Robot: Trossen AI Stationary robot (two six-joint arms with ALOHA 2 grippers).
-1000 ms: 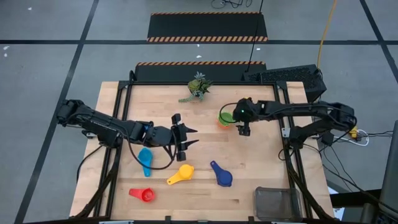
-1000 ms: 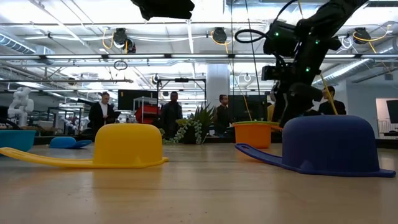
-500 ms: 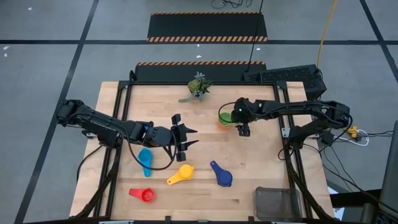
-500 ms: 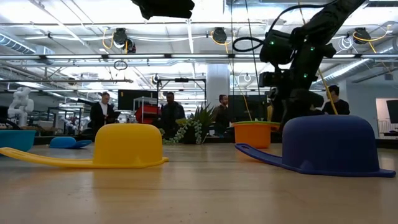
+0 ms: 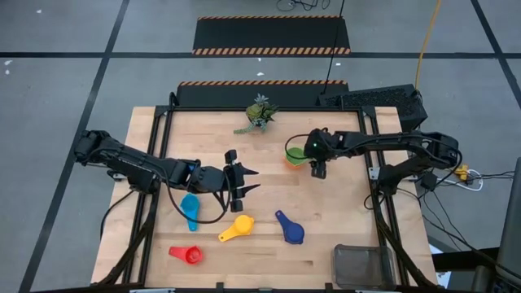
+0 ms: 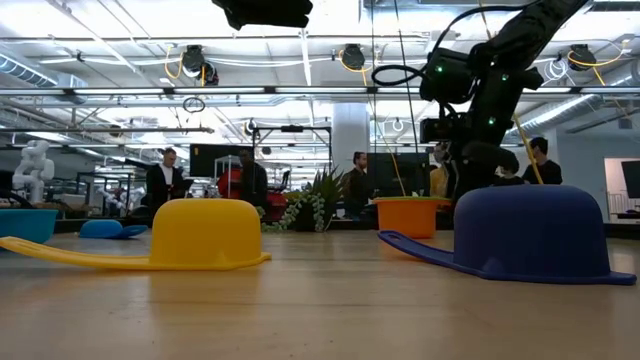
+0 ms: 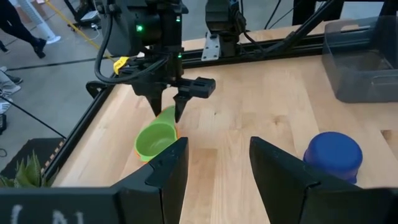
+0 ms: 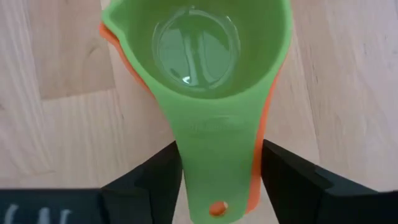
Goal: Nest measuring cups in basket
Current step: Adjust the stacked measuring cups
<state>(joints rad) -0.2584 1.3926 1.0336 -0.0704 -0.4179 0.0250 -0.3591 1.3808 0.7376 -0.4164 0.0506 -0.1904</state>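
A green measuring cup [image 5: 294, 152] sits nested in an orange one [image 6: 410, 214] at the table's far right. My right gripper [image 5: 318, 169] points steeply down over their stacked handles and is closing on them. My left gripper [image 5: 248, 181] hovers open above the table's middle, nothing between its fingers [image 7: 217, 168]. The light blue cup [image 5: 190, 207], yellow cup [image 5: 238, 227], dark blue cup [image 5: 291, 229] and red cup [image 5: 188, 254] lie on the near half. The yellow and dark blue cups rest upside down on their rims. The basket [image 5: 364, 264] stands at the near right corner. My right gripper has the stacked green and orange handles [image 8: 217, 162] between its two fingers [image 8: 155, 180], one on each long edge, about halfway along. The fingers come from above, slanting down, and lie across the handles. Both cups still sit upright on the table.
A small green plant sprig [image 5: 259, 114] lies at the far edge. Bare wood stretches between the nested cups and the basket. Black frame rails run along the table's left and right sides. People stand in the room beyond the table.
My right gripper has stayed over the nested cups' handles and rolled slightly about its own pointing line. The cups on the table have not moved.
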